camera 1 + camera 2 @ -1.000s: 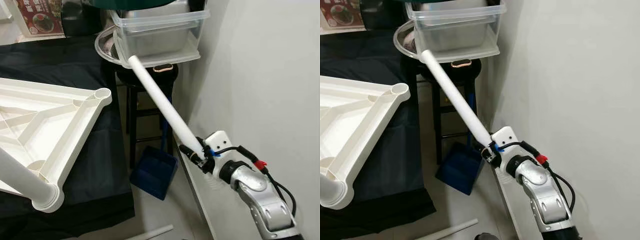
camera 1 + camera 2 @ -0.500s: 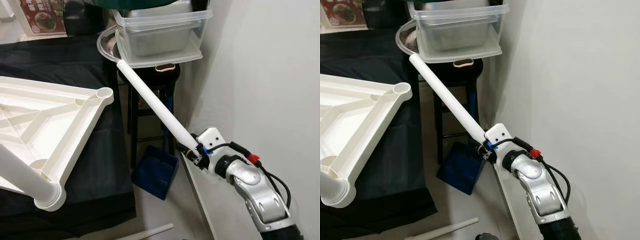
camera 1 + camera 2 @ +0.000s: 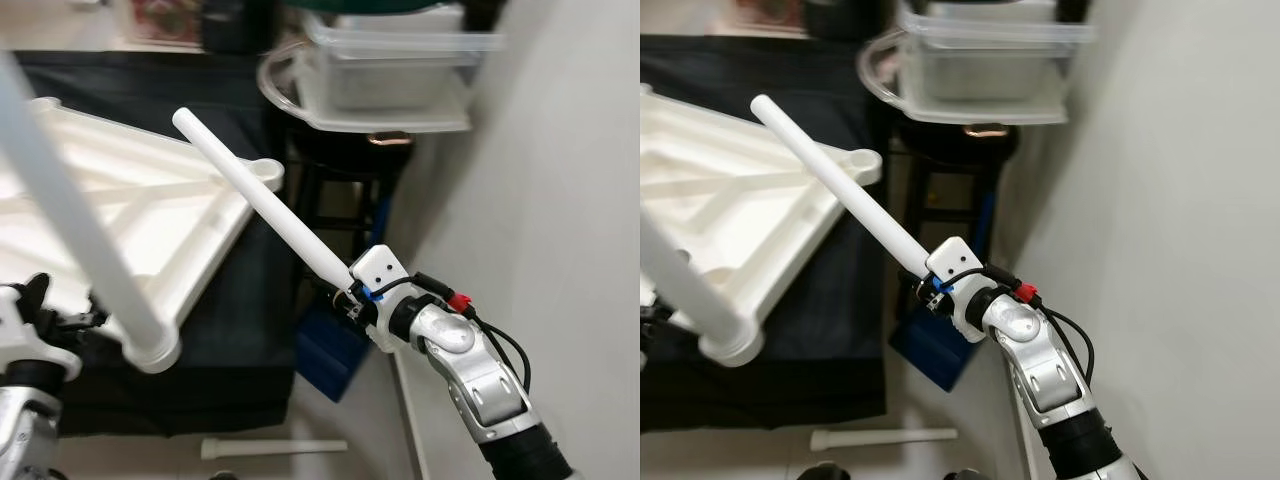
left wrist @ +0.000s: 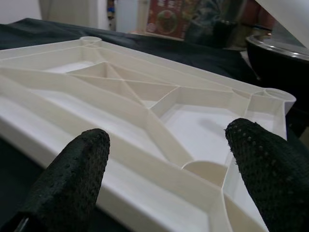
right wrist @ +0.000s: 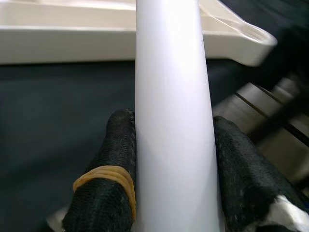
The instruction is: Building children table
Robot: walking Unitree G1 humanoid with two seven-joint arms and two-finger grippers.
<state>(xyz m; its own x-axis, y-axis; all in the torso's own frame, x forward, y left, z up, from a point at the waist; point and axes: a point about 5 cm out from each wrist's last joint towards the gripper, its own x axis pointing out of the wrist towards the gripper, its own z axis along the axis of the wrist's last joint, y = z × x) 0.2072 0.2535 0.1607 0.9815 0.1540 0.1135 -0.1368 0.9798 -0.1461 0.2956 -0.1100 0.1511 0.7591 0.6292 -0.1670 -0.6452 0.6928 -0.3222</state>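
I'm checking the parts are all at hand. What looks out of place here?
One white table leg lies loose on the floor, below the upturned white tabletop on the dark cloth. The right gripper is shut on another white leg, held slanting up toward the tabletop's empty corner socket.

Your two head eyes look forward and down; both share the upturned white tabletop (image 3: 130, 230), the white leg (image 3: 840, 190) and the stool (image 3: 345, 185). Your left wrist camera sits close above the tabletop, low along it. Your right wrist camera looks up the leg, very near.
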